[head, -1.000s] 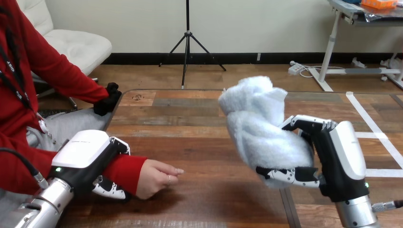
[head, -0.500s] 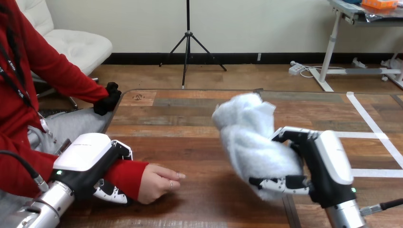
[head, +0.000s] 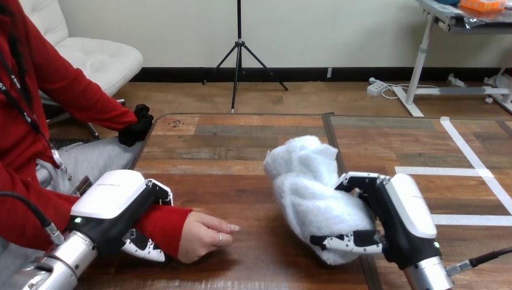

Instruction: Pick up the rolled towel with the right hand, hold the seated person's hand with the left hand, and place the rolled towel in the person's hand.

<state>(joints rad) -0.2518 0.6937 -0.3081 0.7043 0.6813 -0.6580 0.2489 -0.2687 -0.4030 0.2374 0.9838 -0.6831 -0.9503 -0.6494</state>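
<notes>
The right hand (head: 401,220) has its fingers (head: 347,241) curled round the rolled towel (head: 305,184) near the middle of the desk (head: 241,157). The left hand (head: 112,202) is curled round the person's wrist (head: 163,223) in its red sleeve. The person's hand (head: 202,232) rests on the desk, bare wood between it and the towel. White tape (head: 477,163) marks the desk's right side.

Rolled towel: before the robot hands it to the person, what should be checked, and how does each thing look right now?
1. Grip: right hand curled round the rolled towel: ok.
2. Hold: left hand curled round the person's wrist: ok.
3. Receiving: person's hand opened: not ok; fingers loosely curled, resting on the table.
4. Contact: towel at the person's hand: not ok; bare wood between them.
5. Path between them free: ok.
</notes>
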